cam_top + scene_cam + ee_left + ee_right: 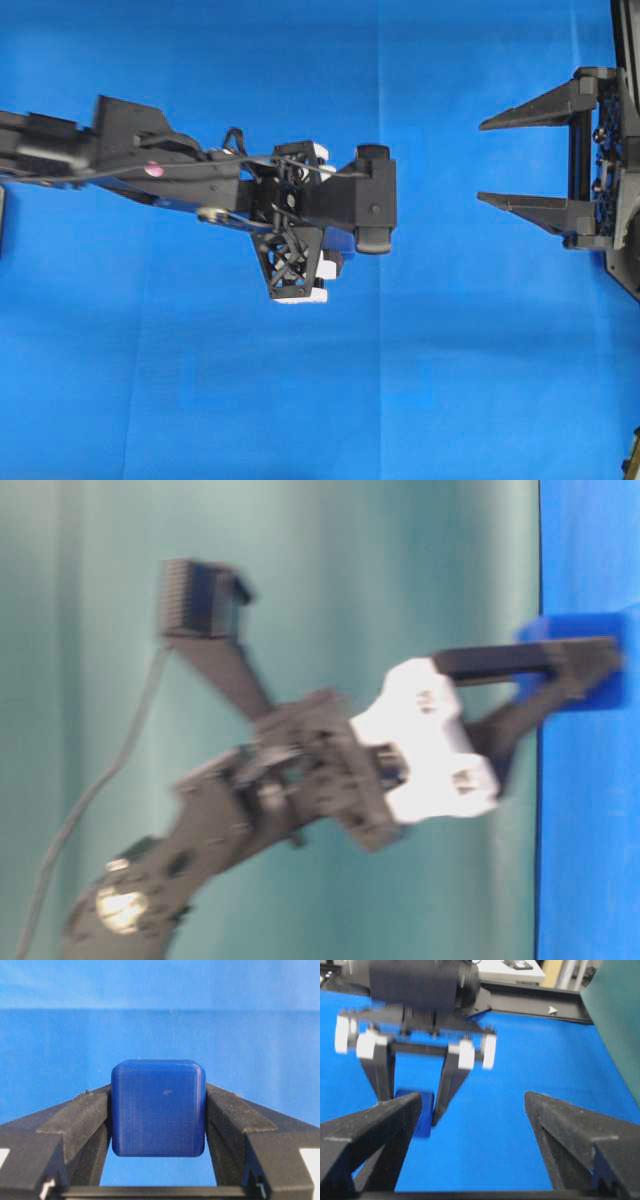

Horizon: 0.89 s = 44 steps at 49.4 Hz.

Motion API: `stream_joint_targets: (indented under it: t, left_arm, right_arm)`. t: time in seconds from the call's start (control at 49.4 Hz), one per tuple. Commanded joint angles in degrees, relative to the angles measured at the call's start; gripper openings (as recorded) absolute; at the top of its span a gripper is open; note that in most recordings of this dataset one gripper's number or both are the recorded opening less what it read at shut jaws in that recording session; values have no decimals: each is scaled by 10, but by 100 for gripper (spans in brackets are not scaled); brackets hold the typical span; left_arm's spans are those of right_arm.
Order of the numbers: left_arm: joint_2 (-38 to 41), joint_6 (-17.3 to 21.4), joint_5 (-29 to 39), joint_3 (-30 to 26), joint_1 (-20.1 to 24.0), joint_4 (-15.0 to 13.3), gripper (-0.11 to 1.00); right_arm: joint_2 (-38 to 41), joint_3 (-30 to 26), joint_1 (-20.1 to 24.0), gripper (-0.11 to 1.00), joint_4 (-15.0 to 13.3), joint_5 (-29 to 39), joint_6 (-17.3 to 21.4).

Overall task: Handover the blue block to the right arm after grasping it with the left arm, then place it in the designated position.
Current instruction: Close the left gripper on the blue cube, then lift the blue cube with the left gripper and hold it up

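I have one blue block point(158, 1107), and it sits squarely between the two fingers point(82, 1115) of my left gripper point(158, 1125), one pad pressed to each of its side faces. My left wrist view shows the block filling the gap, its rounded front face towards the camera with a faint mark on it, and nothing but blue cloth point(160, 1030) beyond my fingertips. So my left hand is clamped at a middling width on the block.

In the table-level view my left gripper point(580, 670) reaches towards the cloth point(590, 880) with the block point(575, 630) at its very tips; the picture is blurred, but the block hangs clear of the cloth.

From overhead my left arm point(200, 180) comes in from the left side and covers most of the block. My right gripper point(490, 160) stands well apart from my left, its two pointed fingers spread wide with only cloth between them.

My right wrist view looks out between those two spread fingers point(385, 1125) at my left gripper point(412, 1110) ahead of me, and the one block point(422, 1115) shows there, partly behind my own finger.
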Motion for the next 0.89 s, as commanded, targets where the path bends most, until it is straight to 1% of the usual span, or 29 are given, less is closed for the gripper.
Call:
stream_joint_targets:
  t: [0.0,0.243,0.446,0.871]
  left_arm:
    - [-46,1,9,-20,0,2,48]
    - [-88,4,48,-42,0,6,48]
    - [-104,4,70,-59,0,7,48]
    - [-105,3,74,-58,0,8,48]
  right_arm:
    - [1,-16,-1,97,-1,-1,-1]
    - [1,-16,-1,97,-1,1,-1]
    - [1,-17,-1,97,-1,2,0]
    - [2,-16,-1,97,-1,2,0]
